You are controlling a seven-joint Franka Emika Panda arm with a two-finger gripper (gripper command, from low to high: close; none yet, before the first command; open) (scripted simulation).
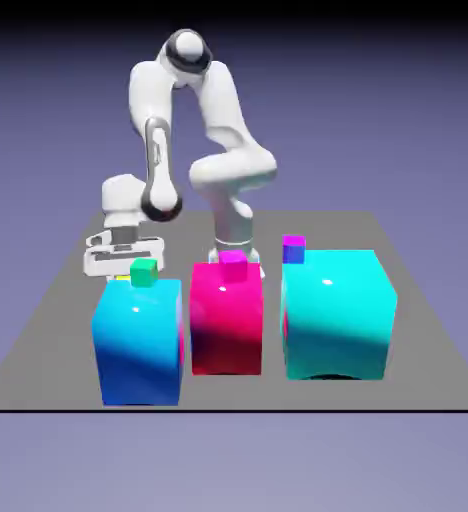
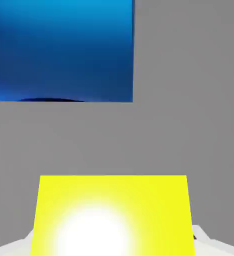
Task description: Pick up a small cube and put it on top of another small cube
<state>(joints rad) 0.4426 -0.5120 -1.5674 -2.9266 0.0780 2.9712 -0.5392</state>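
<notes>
No readable text, no labels, no brands, no numbers, no signs in either view

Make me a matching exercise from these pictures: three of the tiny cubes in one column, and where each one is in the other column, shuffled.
Things:
1. tiny green cube
2. tiny magenta cube
3. tiny yellow cube

Places:
A. between the fingers of the hand
B. on top of the big blue block
C. on top of the big magenta block

Pairs: 1-B, 2-C, 3-A
</notes>
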